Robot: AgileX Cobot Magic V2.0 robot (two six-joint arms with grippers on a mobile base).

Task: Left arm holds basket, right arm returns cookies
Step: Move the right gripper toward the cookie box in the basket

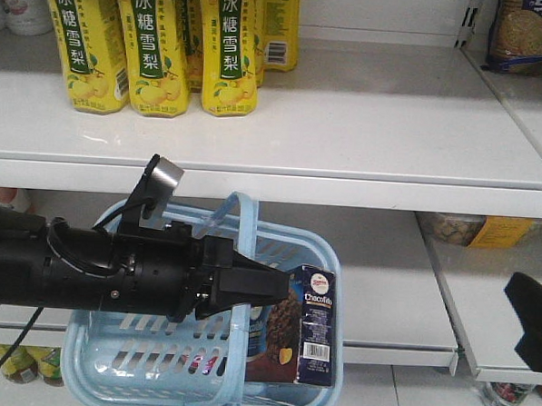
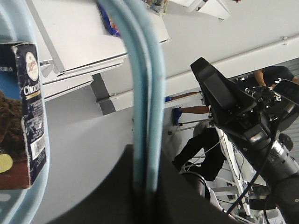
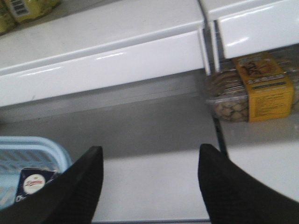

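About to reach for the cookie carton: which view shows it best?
The front-facing view: the cookie carton stands upright in the basket, nearly whole. Left wrist catches one side at the frame edge; right wrist only its top corner.

The basket (image 1: pixel 125 382) is made of smooth, light blue plastic. The cookies (image 1: pixel 316 325) are packed in shiny printed card. The shelf (image 1: pixel 348 125) is finished hard, white and glossy. The right gripper (image 3: pixel 150 154) is covered in matt black, finely bumpy skin. The camera cap (image 1: pixel 170 176) is made of shiny silver metal.
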